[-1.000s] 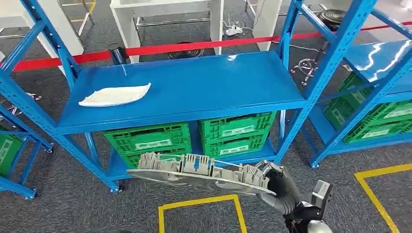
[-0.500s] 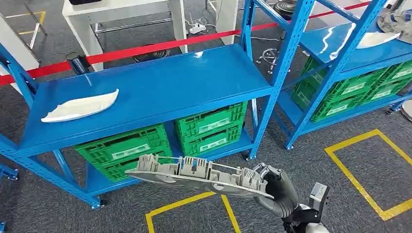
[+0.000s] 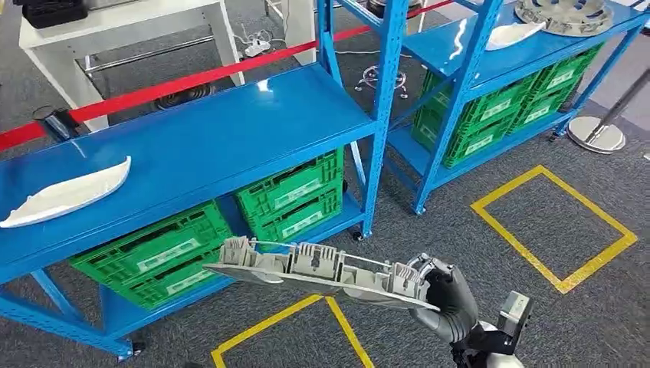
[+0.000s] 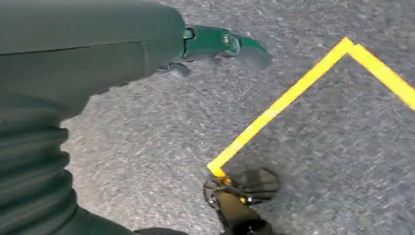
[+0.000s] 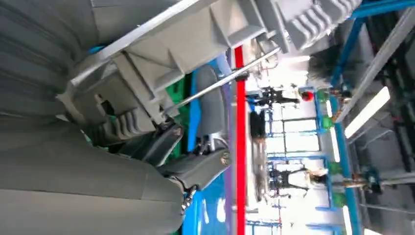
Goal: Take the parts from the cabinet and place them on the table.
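My right hand grips one end of a long grey moulded plastic part with ribs and clips along its upper edge, my dark fingers wrapped around that end so the part juts out to my left, roughly level and a little tilted, above the grey carpeted floor. It hangs in the air in front of the blue metal shelving unit, apart from it, over a corner of yellow floor tape. On the shelf's top board lies a white curved plastic piece, and green plastic crates sit on the lower shelf. My left hand hangs over the carpet near another yellow tape corner; it holds nothing, but I cannot tell how far its fingers are spread or curled.
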You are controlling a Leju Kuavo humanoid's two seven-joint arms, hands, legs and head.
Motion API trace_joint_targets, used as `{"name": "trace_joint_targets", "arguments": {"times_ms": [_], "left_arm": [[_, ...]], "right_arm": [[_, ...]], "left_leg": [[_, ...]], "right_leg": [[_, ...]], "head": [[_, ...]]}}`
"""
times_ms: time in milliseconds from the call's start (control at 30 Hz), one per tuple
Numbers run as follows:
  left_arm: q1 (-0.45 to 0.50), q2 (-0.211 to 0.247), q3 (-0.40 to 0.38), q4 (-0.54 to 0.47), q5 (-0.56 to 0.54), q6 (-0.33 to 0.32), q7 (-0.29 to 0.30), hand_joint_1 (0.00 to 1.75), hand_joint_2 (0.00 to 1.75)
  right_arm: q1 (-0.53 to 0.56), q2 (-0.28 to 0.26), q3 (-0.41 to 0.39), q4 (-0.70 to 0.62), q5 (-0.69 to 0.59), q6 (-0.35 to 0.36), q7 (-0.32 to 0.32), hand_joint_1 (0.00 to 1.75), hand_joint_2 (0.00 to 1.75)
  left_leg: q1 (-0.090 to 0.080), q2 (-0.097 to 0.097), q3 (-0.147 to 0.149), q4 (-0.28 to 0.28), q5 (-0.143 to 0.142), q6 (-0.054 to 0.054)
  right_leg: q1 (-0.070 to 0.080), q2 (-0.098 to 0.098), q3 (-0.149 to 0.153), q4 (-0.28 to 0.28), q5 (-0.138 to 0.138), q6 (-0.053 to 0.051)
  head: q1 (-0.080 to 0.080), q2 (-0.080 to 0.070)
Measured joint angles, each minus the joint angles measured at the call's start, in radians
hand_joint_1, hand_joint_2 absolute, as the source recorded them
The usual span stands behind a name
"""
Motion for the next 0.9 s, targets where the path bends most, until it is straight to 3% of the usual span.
{"name": "trace_joint_targets", "arguments": {"times_ms": [33, 67, 100, 167, 200, 233, 300, 333, 367, 433, 500, 533, 567, 600, 667, 700, 733, 767, 833, 867, 900], "left_arm": [[-0.002, 0.002, 0.000, -0.002, 0.000, 0.001, 0.002, 0.00, 1.75], [-0.004, 0.002, 0.000, -0.002, 0.000, 0.003, 0.003, 0.00, 1.75], [-0.003, 0.005, 0.000, -0.001, 0.000, 0.003, 0.004, 0.00, 1.75], [0.003, 0.013, 0.004, 0.000, 0.007, 0.006, 0.003, 0.00, 1.75], [0.006, 0.015, 0.008, 0.000, 0.014, 0.007, -0.001, 0.00, 1.75], [0.009, 0.019, 0.014, 0.000, 0.019, 0.007, -0.010, 0.00, 1.75], [0.008, 0.024, 0.018, -0.001, 0.021, 0.005, -0.024, 0.00, 1.75], [0.008, 0.027, 0.019, 0.000, 0.021, 0.003, -0.027, 0.00, 1.75], [0.007, 0.033, 0.021, 0.000, 0.020, -0.002, -0.029, 0.00, 1.75], [0.005, 0.035, 0.021, 0.000, 0.014, -0.009, -0.027, 0.00, 1.75], [0.000, 0.036, 0.022, -0.003, 0.010, -0.012, -0.021, 0.00, 1.75], [-0.006, 0.032, 0.022, -0.003, 0.006, -0.015, -0.017, 0.00, 1.75], [-0.007, 0.034, 0.022, -0.004, 0.003, -0.016, -0.016, 0.00, 1.75], [-0.007, 0.034, 0.022, -0.004, 0.003, -0.016, -0.015, 0.00, 1.75], [-0.003, 0.034, 0.023, -0.003, 0.002, -0.015, -0.010, 0.00, 1.75], [-0.002, 0.034, 0.023, -0.003, 0.003, -0.013, -0.008, 0.00, 1.75], [-0.003, 0.033, 0.023, -0.003, 0.003, -0.010, -0.007, 0.00, 1.75], [-0.004, 0.032, 0.023, -0.003, 0.003, -0.007, -0.004, 0.00, 1.75], [-0.005, 0.030, 0.023, -0.003, 0.003, -0.006, -0.002, 0.00, 1.75], [-0.004, 0.031, 0.024, -0.003, 0.003, -0.006, -0.002, 0.00, 1.75], [-0.004, 0.032, 0.025, -0.003, 0.003, -0.006, -0.002, 0.00, 1.75]], "right_arm": [[0.002, 0.000, 0.000, -0.003, 0.000, 0.000, 0.000, 1.75, 1.75], [0.002, 0.000, -0.002, -0.004, -0.001, -0.002, 0.000, 1.75, 1.75], [0.000, 0.001, -0.002, -0.005, -0.001, -0.002, 0.000, 1.75, 1.75], [0.000, 0.002, -0.002, -0.006, 0.000, 0.001, -0.001, 1.75, 1.75], [0.000, 0.002, -0.002, -0.006, 0.003, 0.004, -0.001, 1.75, 1.75], [-0.002, 0.002, -0.002, -0.003, 0.007, 0.004, -0.002, 1.75, 1.75], [-0.017, 0.002, -0.001, 0.011, 0.015, 0.003, -0.008, 1.75, 1.75], [-0.024, 0.002, -0.001, 0.015, 0.018, 0.001, -0.010, 1.75, 1.75], [-0.030, 0.002, 0.000, 0.018, 0.019, -0.003, -0.013, 1.75, 1.75], [-0.040, 0.002, 0.003, 0.022, 0.021, -0.015, -0.019, 1.75, 1.75], [-0.040, 0.002, 0.004, 0.022, 0.018, -0.026, -0.017, 1.75, 1.75], [-0.043, 0.002, 0.004, 0.023, 0.015, -0.031, -0.014, 1.75, 1.75], [-0.049, 0.002, 0.004, 0.024, 0.008, -0.032, -0.011, 1.75, 1.75], [-0.061, 0.002, 0.006, 0.027, 0.000, -0.032, -0.008, 1.75, 1.75], [-0.076, 0.001, 0.010, 0.038, -0.019, -0.030, -0.008, 1.75, 1.75], [-0.081, 0.000, 0.011, 0.046, -0.025, -0.029, -0.011, 1.75, 1.75], [-0.085, -0.004, 0.011, 0.057, -0.032, -0.028, -0.014, 1.75, 1.75], [-0.089, -0.006, 0.013, 0.068, -0.035, -0.027, -0.018, 1.75, 1.75], [-0.095, -0.014, 0.016, 0.083, -0.039, -0.027, -0.025, 1.75, 1.75], [-0.101, -0.014, 0.019, 0.087, -0.040, -0.027, -0.027, 1.75, 1.75], [-0.103, -0.015, 0.023, 0.090, -0.040, -0.027, -0.027, 1.75, 1.75]], "left_leg": [[0.006, -0.037, -0.004, 0.011, -0.009, -0.010], [0.007, -0.090, -0.018, 0.045, -0.039, -0.014], [0.008, -0.121, -0.051, 0.121, -0.084, -0.016], [0.007, -0.136, -0.126, 0.284, -0.152, -0.016], [0.007, -0.137, -0.147, 0.323, -0.154, -0.015], [0.007, -0.138, -0.144, 0.310, -0.131, -0.013], [0.007, -0.151, -0.082, 0.161, -0.034, -0.004], [0.007, -0.191, -0.040, 0.064, 0.012, 0.002], [0.010, -0.257, -0.022, 0.016, 0.010, 0.010], [0.007, -0.239, -0.021, 0.002, 0.007, 0.009], [0.004, -0.216, -0.017, -0.003, 0.013, 0.020], [0.014, -0.198, -0.013, -0.017, 0.022, 0.028], [0.013, -0.185, -0.012, -0.020, 0.024, 0.035], [0.011, -0.167, -0.012, -0.020, 0.023, 0.037], [0.009, -0.131, -0.013, -0.017, 0.020, 0.040], [0.008, -0.113, -0.015, -0.015, 0.019, 0.040], [0.008, -0.097, -0.015, -0.013, 0.017, 0.040], [0.009, -0.085, -0.015, -0.010, 0.014, 0.038], [0.009, -0.061, -0.014, -0.002, 0.007, 0.032], [0.006, -0.051, -0.014, 0.002, 0.003, 0.027], [-0.002, -0.040, -0.015, 0.008, -0.004, 0.019]], "right_leg": [[-0.007, 0.009, 0.002, -0.004, 0.005, -0.006], [-0.009, 0.017, 0.001, -0.004, 0.007, -0.009], [-0.009, 0.025, -0.001, -0.004, 0.009, -0.014], [-0.007, 0.052, -0.004, -0.004, 0.010, -0.017], [-0.006, 0.066, -0.005, -0.003, 0.011, -0.017], [-0.005, 0.082, -0.004, -0.003, 0.011, -0.017], [-0.005, 0.113, -0.002, -0.001, 0.013, -0.014], [-0.006, 0.126, -0.001, -0.001, 0.014, -0.012], [-0.006, 0.136, -0.004, 0.000, 0.015, -0.007], [-0.012, 0.162, -0.019, 0.000, 0.022, 0.008], [-0.016, 0.190, -0.024, -0.009, 0.032, 0.027], [-0.016, 0.168, -0.028, -0.001, 0.030, 0.027], [-0.004, 0.102, -0.045, 0.029, 0.006, 0.028], [-0.004, 0.067, -0.077, 0.090, -0.032, 0.031], [-0.007, 0.046, -0.153, 0.246, -0.098, 0.038], [-0.008, 0.044, -0.179, 0.299, -0.109, 0.041], [-0.010, 0.042, -0.176, 0.294, -0.094, 0.044], [-0.011, 0.037, -0.148, 0.245, -0.063, 0.044], [-0.011, 0.005, -0.042, 0.061, 0.011, 0.040], [-0.005, -0.040, -0.016, 0.005, 0.004, 0.029], [-0.002, -0.033, -0.016, 0.001, 0.013, 0.025]], "head": [[0.000, 0.000], [-0.007, 0.000], [-0.011, 0.000], [-0.014, 0.000], [-0.015, 0.000], [-0.015, 0.000], [-0.018, 0.000], [-0.020, 0.000], [-0.020, 0.000], [-0.019, 0.000], [-0.021, 0.000], [-0.019, 0.000], [-0.012, 0.000], [-0.004, 0.000], [-0.002, 0.000], [-0.001, 0.000], [0.000, 0.000], [0.000, 0.000], [0.004, 0.000], [0.006, 0.000], [0.004, 0.000]]}}
